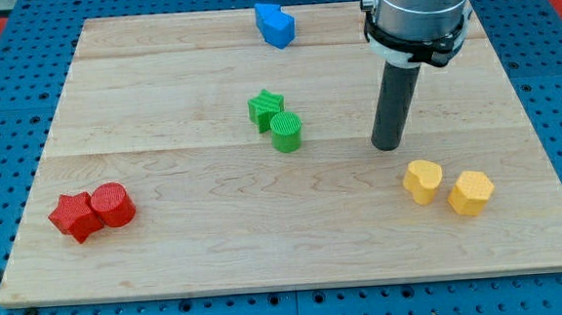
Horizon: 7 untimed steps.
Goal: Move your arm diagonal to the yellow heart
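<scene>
The yellow heart (422,181) lies on the wooden board (217,230) at the view's lower right, a small gap from a yellow hexagon (471,192) on its right. My tip (388,146) rests on the board just up and to the left of the yellow heart, a short gap apart from it. The dark rod rises from the tip toward the view's top.
A green star (265,109) and green cylinder (286,132) touch near the board's middle, left of my tip. A blue block (275,25) sits at the top edge. A red star (73,216) and red cylinder (113,205) touch at the lower left.
</scene>
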Motion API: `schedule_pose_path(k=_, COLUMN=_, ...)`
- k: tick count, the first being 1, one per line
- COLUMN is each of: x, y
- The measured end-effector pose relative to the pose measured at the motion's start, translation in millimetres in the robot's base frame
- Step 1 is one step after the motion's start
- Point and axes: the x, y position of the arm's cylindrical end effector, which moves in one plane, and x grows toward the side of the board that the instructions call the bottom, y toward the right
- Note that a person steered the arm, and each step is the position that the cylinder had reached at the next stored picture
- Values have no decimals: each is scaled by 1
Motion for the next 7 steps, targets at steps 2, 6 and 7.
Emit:
schedule_pose_path(k=2, x=7, y=2)
schedule_pose_path(k=6, x=13, y=-46)
schedule_pose_path(k=7, x=8, y=-84)
